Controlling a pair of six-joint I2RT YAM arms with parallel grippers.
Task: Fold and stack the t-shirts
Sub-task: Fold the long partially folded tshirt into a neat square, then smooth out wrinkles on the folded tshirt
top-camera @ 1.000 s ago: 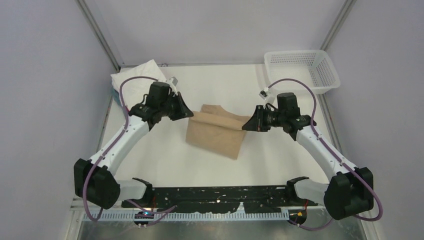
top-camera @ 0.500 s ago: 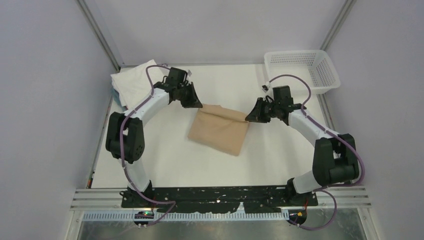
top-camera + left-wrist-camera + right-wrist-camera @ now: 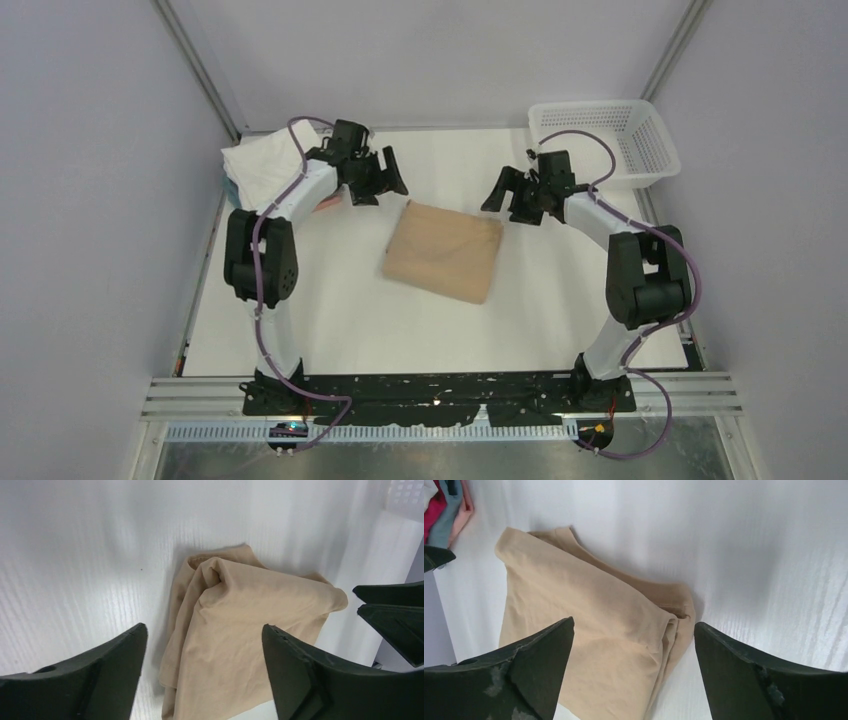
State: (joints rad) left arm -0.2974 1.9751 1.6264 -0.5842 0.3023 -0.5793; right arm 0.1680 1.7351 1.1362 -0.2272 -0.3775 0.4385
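A tan t-shirt lies folded in a rough rectangle at the middle of the table, with nothing gripping it. My left gripper hangs open above and behind its far left corner. In the left wrist view the tan cloth lies below the spread left gripper. My right gripper is open off the shirt's far right corner. The right wrist view shows the tan shirt below that open gripper. A folded white t-shirt tops the pile at the back left. Red, grey-blue and pink edges show in the right wrist view.
A white mesh basket stands at the back right corner. The shirt pile sits against the left wall. Both arms reach far out over the table, their bases on the black rail at the near edge.
Both grippers have opened and let go of the tan shirt, then drawn back toward the far side. The shirt's lifted far edge has dropped and it now lies flat.
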